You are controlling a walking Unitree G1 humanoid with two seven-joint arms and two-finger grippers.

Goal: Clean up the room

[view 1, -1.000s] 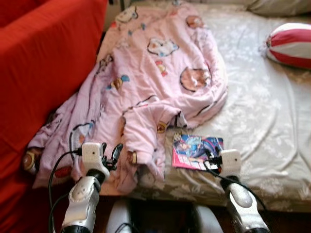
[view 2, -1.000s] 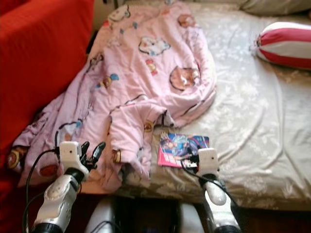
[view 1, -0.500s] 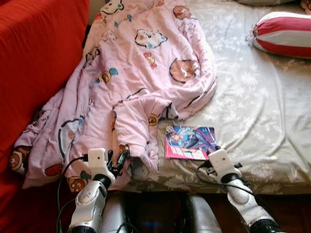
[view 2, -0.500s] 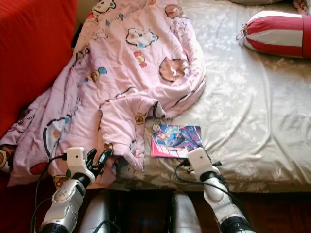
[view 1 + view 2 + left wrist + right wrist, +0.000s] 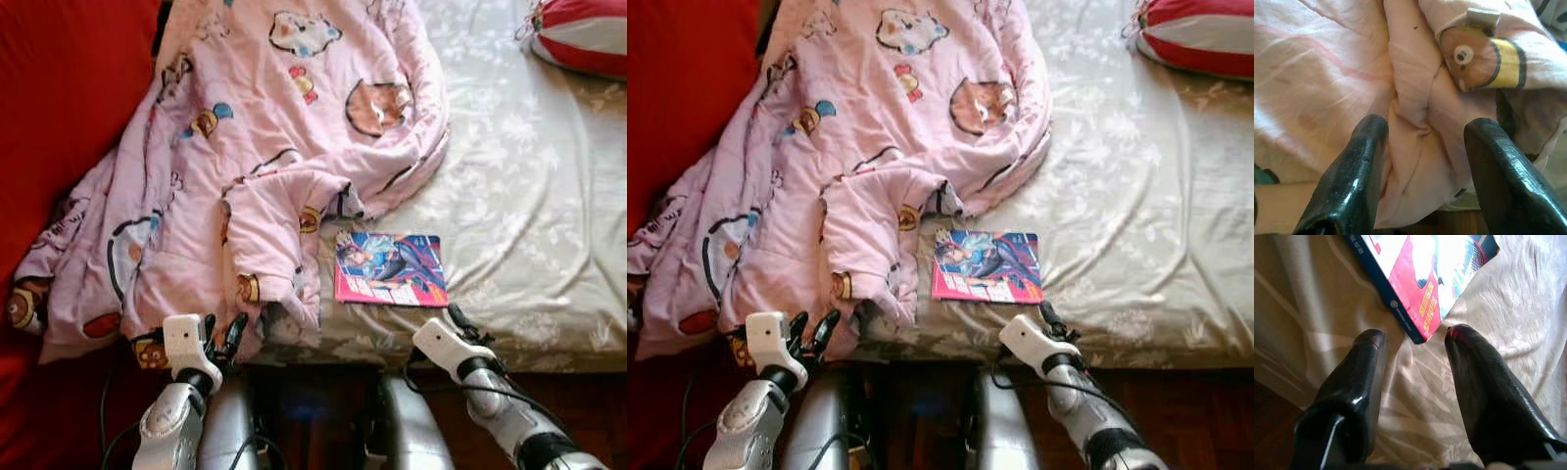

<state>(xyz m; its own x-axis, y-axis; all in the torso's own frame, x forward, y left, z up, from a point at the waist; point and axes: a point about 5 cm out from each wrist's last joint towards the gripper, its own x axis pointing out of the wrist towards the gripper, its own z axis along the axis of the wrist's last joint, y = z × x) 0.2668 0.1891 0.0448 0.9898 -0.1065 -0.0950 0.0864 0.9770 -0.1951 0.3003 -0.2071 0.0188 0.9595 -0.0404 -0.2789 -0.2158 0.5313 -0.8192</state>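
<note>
Closer now to the magazine point(image 5: 391, 268) than a second ago: right gripper point(image 5: 1415, 340), fingers spread, just short of its near corner. Flat on the bedsheet point(image 5: 529, 196), beside the pink cartoon blanket point(image 5: 255, 147). Left gripper point(image 5: 1422, 129) spread against the blanket's hanging edge.

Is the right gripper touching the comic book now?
Apart. In the right wrist view, bare sheet shows between the open right gripper and the comic book corner.
</note>
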